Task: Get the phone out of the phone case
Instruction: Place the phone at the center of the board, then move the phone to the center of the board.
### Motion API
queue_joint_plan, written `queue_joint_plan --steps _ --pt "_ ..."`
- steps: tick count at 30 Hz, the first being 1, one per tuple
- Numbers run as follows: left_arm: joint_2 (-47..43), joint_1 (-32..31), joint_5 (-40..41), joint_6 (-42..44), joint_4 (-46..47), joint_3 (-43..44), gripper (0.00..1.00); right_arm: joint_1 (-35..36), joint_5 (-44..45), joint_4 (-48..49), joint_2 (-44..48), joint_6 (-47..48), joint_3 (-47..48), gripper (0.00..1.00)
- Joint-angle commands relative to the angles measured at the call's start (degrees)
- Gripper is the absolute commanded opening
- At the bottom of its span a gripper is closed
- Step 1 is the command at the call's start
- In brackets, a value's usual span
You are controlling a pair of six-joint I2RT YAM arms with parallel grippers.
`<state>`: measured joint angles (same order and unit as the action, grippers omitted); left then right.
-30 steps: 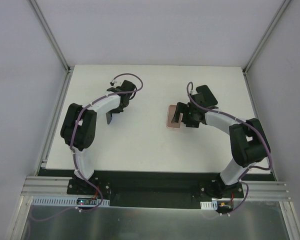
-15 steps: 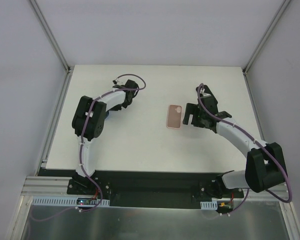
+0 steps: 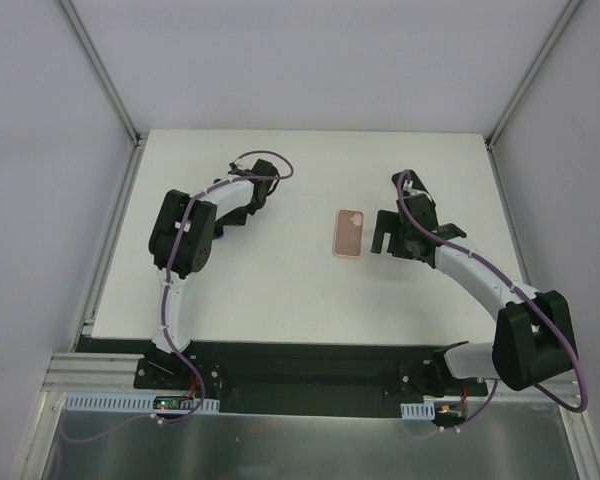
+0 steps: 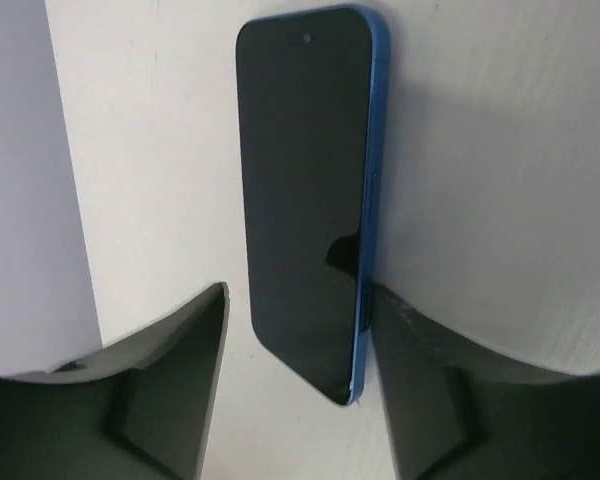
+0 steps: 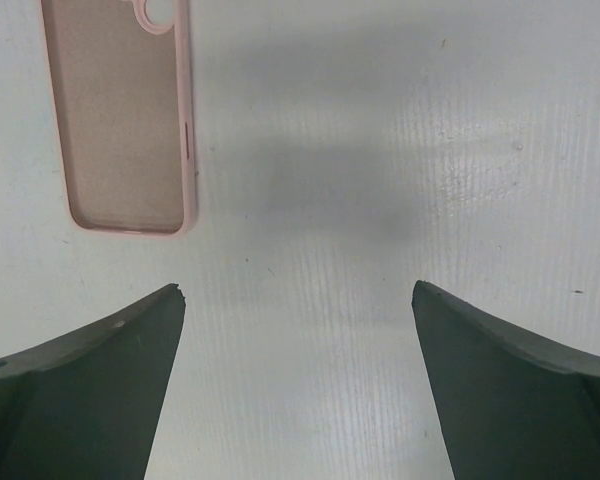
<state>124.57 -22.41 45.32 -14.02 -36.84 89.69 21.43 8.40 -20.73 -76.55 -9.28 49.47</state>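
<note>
the phone [image 4: 300,200] shows clearly only in the left wrist view; from above, the left arm hides most of it. it lies screen up on the left of the surface [image 3: 280,290], its long axis running away from the left hand [image 4: 297,292], whose fingers stand spread on either side of it. the phone case [image 3: 349,234] lies lengthwise near-to-far, just left of the wide-spread right hand [image 3: 385,232].

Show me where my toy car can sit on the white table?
Free: the middle of the white table, between the black blue-edged phone and the salmon-pink phone case, and its whole near edge. Crowded: around the phone, straddled by the left gripper, and beside the case, by the right gripper.
</note>
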Motion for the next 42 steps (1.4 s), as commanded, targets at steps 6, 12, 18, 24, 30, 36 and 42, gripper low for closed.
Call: queue_joint_plan --steps 6,12,18,24,30,36,42 --pt "-2.49 0.88 -3.83 -0.92 -2.36 1.36 0.99 -1.47 5.21 -3.70 0.27 2.42 3.52 1.00" --pt "-11.44 0.79 -12.61 -2.59 -2.89 0.84 0.99 -5.16 11.71 -8.36 -6.66 7.95 13.53 1.00" --pt "-22.61 0.79 -20.33 -3.99 -2.98 -1.97 0.99 -12.36 10.15 -10.64 -17.90 14.72 25.11 0.97" --pt "-31.05 0.44 -31.07 -5.75 -2.89 -3.56 0.99 -17.99 0.94 -11.88 -30.38 20.96 35.85 0.96" --pt "-35.54 -2.98 -36.09 -6.28 -2.89 -4.08 0.99 -20.55 -7.96 -10.38 -40.67 25.27 45.79 0.96" --pt "-38.53 -5.45 -38.55 -6.55 -2.89 -4.78 0.99 -20.90 -7.87 -9.33 -45.34 32.03 49.14 0.96" --pt "-39.58 -5.97 -39.43 -6.81 -2.89 -5.31 0.99 -21.17 -14.19 -9.59 -48.24 36.52 50.54 0.96"
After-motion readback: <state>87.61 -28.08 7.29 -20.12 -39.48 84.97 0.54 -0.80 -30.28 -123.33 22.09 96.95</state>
